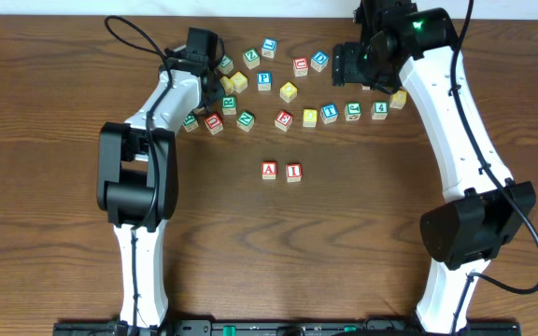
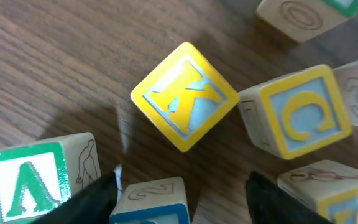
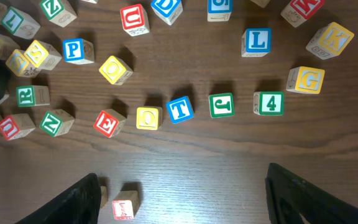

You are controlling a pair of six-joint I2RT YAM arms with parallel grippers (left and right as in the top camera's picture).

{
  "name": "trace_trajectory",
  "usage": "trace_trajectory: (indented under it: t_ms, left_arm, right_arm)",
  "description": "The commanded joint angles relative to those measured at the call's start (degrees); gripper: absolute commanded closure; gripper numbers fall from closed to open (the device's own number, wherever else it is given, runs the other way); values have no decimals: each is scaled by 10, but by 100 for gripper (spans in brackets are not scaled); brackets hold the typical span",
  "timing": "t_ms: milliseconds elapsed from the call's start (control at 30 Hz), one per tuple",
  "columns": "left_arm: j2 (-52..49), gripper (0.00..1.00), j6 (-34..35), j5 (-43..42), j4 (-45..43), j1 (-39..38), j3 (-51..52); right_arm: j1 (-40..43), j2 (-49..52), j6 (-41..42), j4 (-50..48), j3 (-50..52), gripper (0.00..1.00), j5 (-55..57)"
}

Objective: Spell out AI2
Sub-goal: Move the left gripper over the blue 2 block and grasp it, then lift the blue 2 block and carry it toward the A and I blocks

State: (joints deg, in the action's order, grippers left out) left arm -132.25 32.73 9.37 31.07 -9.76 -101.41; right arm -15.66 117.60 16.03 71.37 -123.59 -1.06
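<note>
Lying side by side: A cube (image 1: 269, 170), I cube (image 1: 293, 172), red letters up.

A dark brown table (image 1: 45, 187) with a long, streaky wood grain running left to right fills almost the whole overhead view, and the same board shows close up in the left wrist view (image 2: 42, 62) and the right wrist view (image 3: 185, 168). Along its far edge runs a narrow pale strip (image 1: 250, 5), too thin to tell whether it is wall or floor. The light is soft and even, giving a mild sheen on the wood and only short, faint shadows.
</note>
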Motion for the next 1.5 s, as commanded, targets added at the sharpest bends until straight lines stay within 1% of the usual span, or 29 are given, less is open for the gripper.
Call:
trace_trajectory:
  t_ms: [0,133,233,267,400,567,733,900,1100,1200,1467]
  left_arm:
    - [-5,42,2,8,-1,2,-8]
    - [-5,49,2,8,-2,2,-8]
    - [-5,57,2,7,-1,2,-8]
    - [-5,61,2,7,-1,2,-8]
    - [-2,67,1,7,-1,2,-8]
    - [17,68,-4,7,1,2,-8]
    - [45,68,-28,7,9,2,-8]
    - [101,68,-68,7,33,-1,-8]
    - [162,68,-77,7,79,-16,-8]
    - [193,68,-76,7,116,-37,-8]
    - [207,68,-76,-40,214,-108,-8]
  right_arm:
    - [-2,-3,-5,2,4,21,3]
    - [-2,-3,-5,2,4,21,3]
    - [-2,-3,-5,2,4,21,7]
    - [-2,-3,-5,2,4,20,7]
    - [-2,-3,-5,2,4,20,7]
    - [-2,-3,-5,0,4,19,7]
    - [-2,-3,-5,0,4,18,10]
    - [-1,-3,-4,0,4,17,51]
    - [4,-3,-5,-10,4,15,87]
    - [21,-3,-5,-19,4,14,96]
    - [84,-3,-5,-21,4,13,96]
